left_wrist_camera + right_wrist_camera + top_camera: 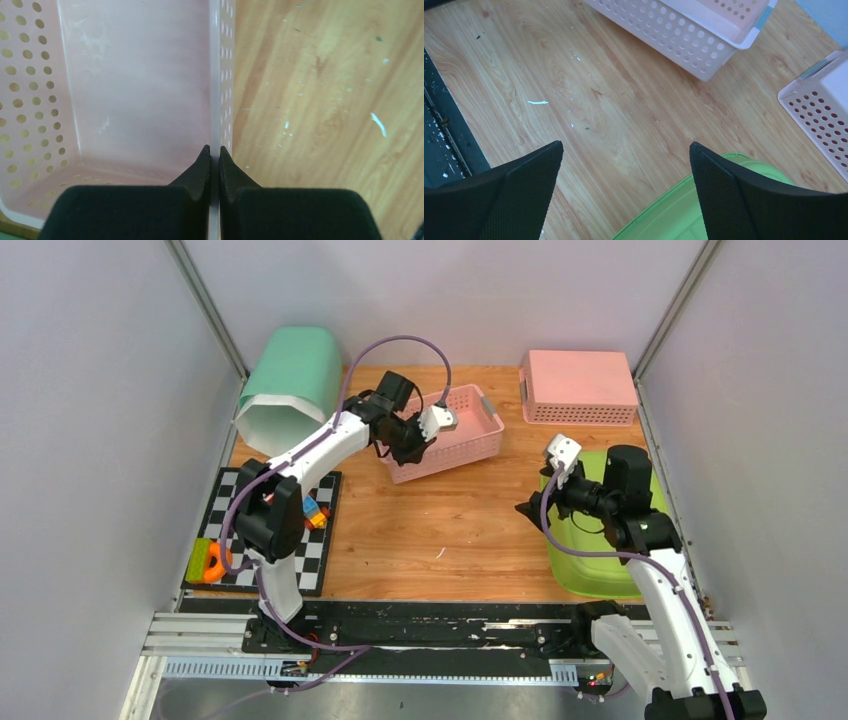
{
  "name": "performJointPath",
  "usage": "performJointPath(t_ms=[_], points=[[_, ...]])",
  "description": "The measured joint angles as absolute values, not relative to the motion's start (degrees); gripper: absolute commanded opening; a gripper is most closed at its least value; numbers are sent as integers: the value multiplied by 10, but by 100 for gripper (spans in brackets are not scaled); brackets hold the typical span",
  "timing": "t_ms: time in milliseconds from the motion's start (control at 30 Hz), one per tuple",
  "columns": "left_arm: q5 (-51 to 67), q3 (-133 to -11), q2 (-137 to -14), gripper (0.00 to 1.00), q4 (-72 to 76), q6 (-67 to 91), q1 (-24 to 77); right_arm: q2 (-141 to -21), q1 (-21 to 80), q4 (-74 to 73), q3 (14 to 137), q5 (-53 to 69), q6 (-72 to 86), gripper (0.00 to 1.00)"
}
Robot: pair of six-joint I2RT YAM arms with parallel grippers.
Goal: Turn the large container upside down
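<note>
Nearest me, the right tool is hanging with its jaws spread wide and nothing between them, over the edge of a green bin at the bench's near right. Across on the near left, a checkered mat is carrying a few toys. Further in, the left tool is pinching the basket by one wall, one finger inside and one outside, with the wall running straight away from it. That grip is what the flip is hanging on, I'd say: the left arm is already on the basket, at what looks like its left end, while the right tool is sitting well apart from it with bare wood between. The basket is lying mouth-up at mid-bench, its long axis slanting from near left to far right. Beyond it, a teal bin is lying on its side at the far left and a pink crate is sitting at the far right, both near enough to be watching during a rollover.
</note>
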State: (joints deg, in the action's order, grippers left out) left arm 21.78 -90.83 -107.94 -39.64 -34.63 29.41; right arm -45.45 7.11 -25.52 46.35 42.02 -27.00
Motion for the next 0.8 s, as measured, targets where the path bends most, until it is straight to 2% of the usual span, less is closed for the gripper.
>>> performJointPath(t_ms=[200,433,800], points=[[265,-908,-1035,0,-467,-374,295,-444,71,-261,473,411,-296,98],[319,-908,-995,0,-558,-419,295,-449,71,-281,558,365,-355,99],[383,-908,-941,0,-676,-492,295,-486,71,-281,587,266,-521,100]])
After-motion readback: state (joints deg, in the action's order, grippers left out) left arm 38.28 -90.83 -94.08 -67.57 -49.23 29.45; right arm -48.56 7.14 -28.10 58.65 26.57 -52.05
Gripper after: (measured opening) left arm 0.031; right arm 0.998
